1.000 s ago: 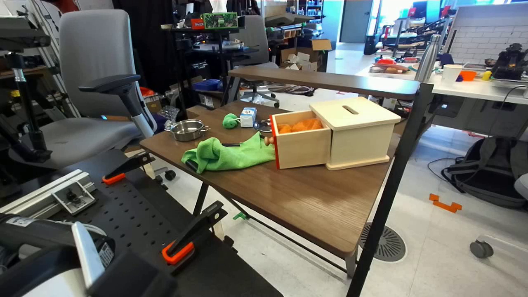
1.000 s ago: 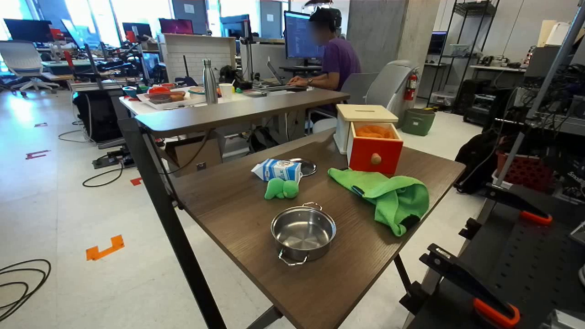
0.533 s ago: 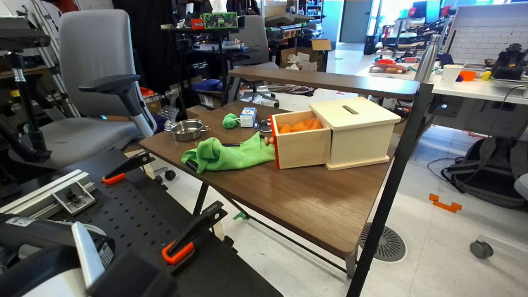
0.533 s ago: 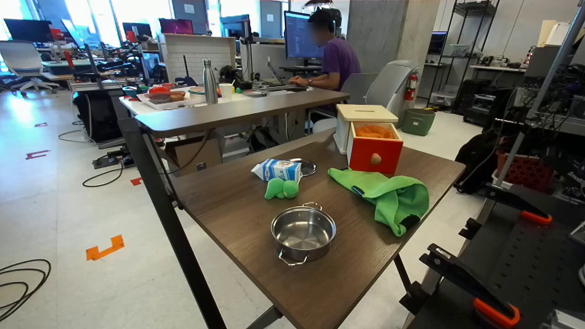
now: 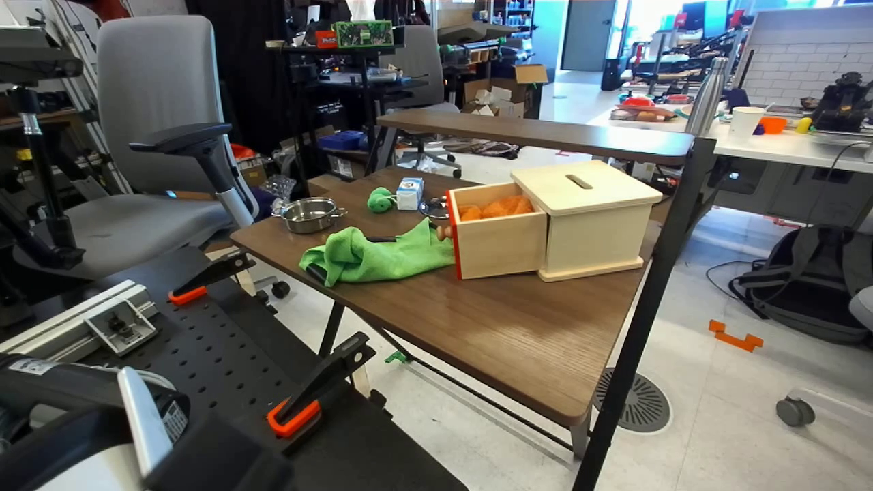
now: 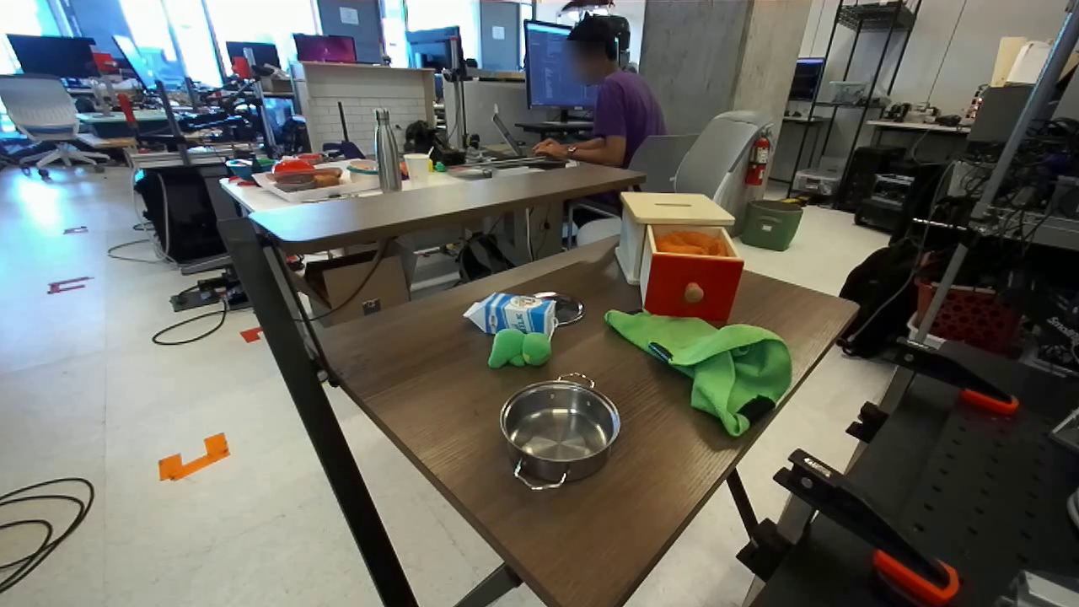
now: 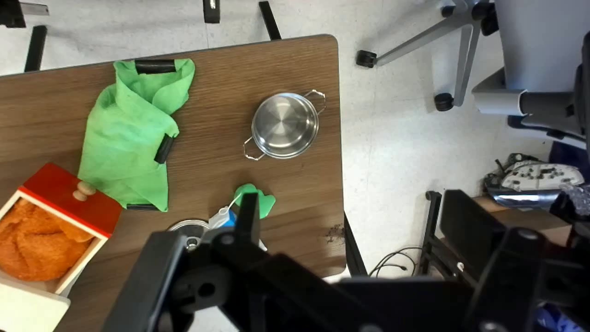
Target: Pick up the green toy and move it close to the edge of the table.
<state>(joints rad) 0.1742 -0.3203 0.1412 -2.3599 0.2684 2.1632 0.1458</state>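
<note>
Near half past six from the pot [image 7: 282, 124], reading twelve at the top of the wrist view, we find the green toy [image 7: 266, 204] lying on the table [image 7: 304, 180], partly hidden by a dark finger [image 7: 250, 216]. Our gripper [image 7: 352, 207] is spread wide and pinches nothing, so we judge the step in hand to be lining up for the grasp. The gap seems to sit toward three o'clock of the toy; we would do well to shift toward nine before lowering. A milk carton [image 6: 512, 314], plainer in an exterior view, crowds the toy at eight o'clock, touching or just beside, we cannot tell which; a finger coming down there could bump it. The toy looks soft, so a gentle squeeze and a straight lift should serve.

For the carry, the table's edge [image 7: 340, 184] at three o'clock looks nearest, with brown table surface leading up to it. We would set the toy down just inside that edge, lest it tumble off. The pot between twelve and one, the cloth [image 7: 124, 138] at ten and the wooden box [image 5: 583, 239] near nine leave tighter going those ways.
</note>
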